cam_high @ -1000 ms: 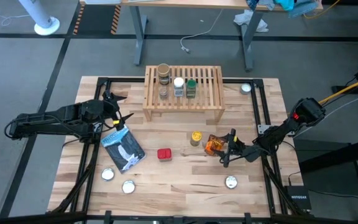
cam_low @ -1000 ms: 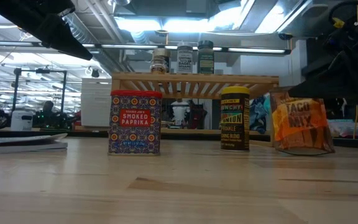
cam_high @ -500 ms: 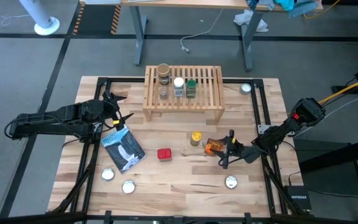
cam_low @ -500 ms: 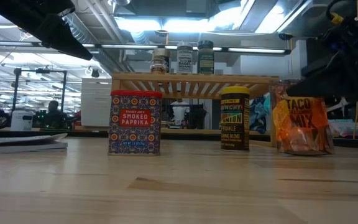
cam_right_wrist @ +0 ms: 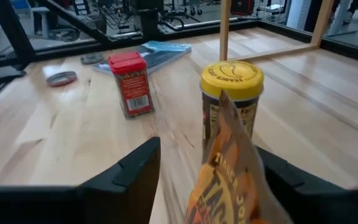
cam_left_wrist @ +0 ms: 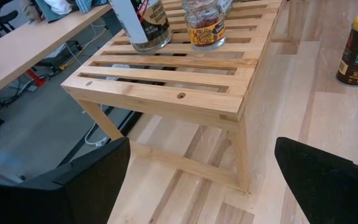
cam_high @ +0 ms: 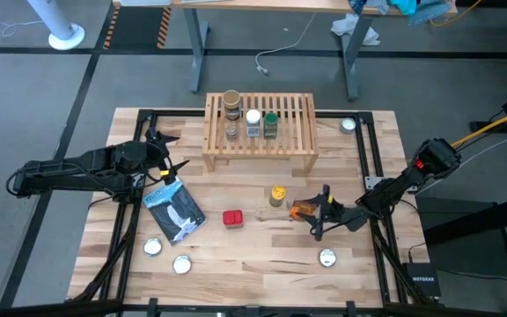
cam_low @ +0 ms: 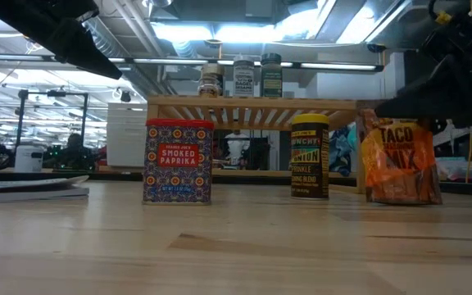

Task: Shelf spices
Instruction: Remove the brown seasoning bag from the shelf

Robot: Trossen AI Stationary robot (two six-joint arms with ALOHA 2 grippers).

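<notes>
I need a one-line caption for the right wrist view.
Right gripper fingers close around the orange packet, yellow-lidded jar just behind.

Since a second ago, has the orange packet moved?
Yes. The orange packet, in the right pincer, now stands upright, its top higher against the shelf.

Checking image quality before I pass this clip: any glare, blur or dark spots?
Low view: bright ceiling lights behind the shelf leave the arms as dark silhouettes. Right wrist view: the orange packet is close and blurred. High view: evenly lit, no glare.
</notes>
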